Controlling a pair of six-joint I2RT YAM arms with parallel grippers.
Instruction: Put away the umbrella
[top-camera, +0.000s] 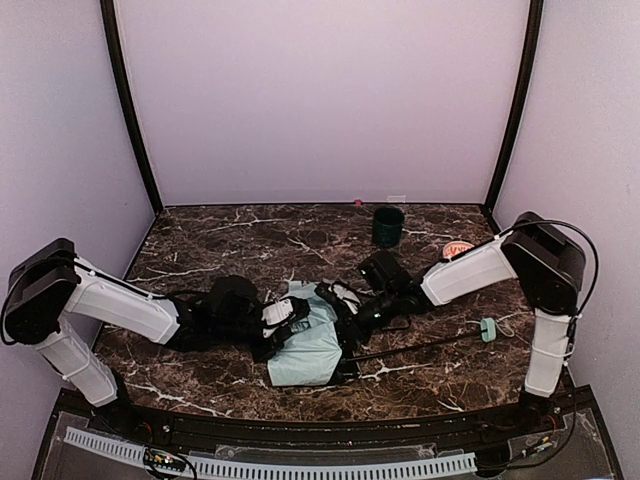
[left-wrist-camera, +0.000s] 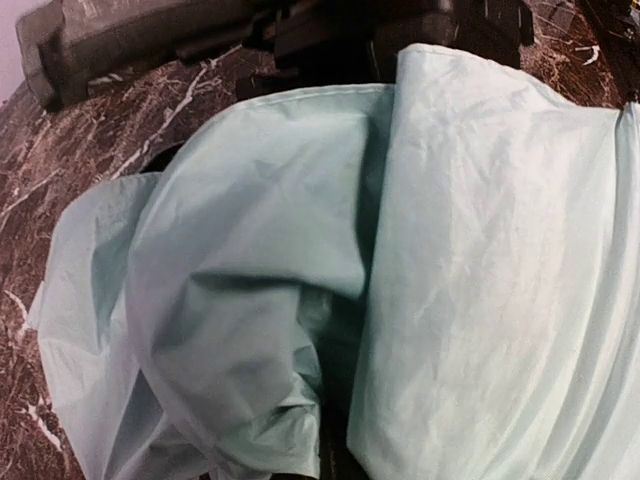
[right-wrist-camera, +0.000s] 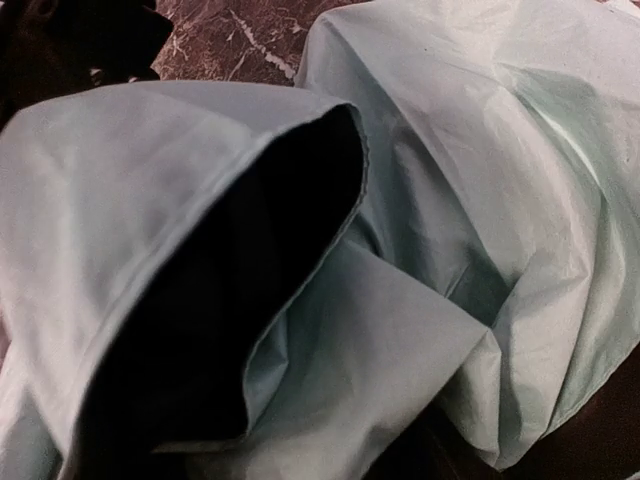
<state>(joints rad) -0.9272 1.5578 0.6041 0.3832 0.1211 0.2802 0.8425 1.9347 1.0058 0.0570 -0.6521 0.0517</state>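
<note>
Mostly cloth fills both wrist views: the left one shows crumpled mint canopy (left-wrist-camera: 450, 280) over marble and dark arm parts along the top, the right one a fold turned open onto its black underside (right-wrist-camera: 220, 300), and neither shows its own fingers. From above, the left gripper (top-camera: 290, 325) lies on the near-left part of the umbrella (top-camera: 305, 358), closed tight, though whether any fabric is nipped in it cannot be made out. The right gripper (top-camera: 348, 315) sits at the canopy's right edge; how wide it stands, or whether it has hold of anything, cannot be told. The umbrella lies in a rumpled heap at the middle of the marble table (top-camera: 220, 240), between the two arms, which cover parts of its left and right sides. Its thin black shaft (top-camera: 420, 347) runs out from under the heap to the right and ends in the small mint handle (top-camera: 488, 329), so the long axis lies roughly left to right. Farther back a reddish object (top-camera: 457, 247) is half hidden behind the right forearm, and beyond it a dark green cup (top-camera: 388, 226) stands upright.
</note>
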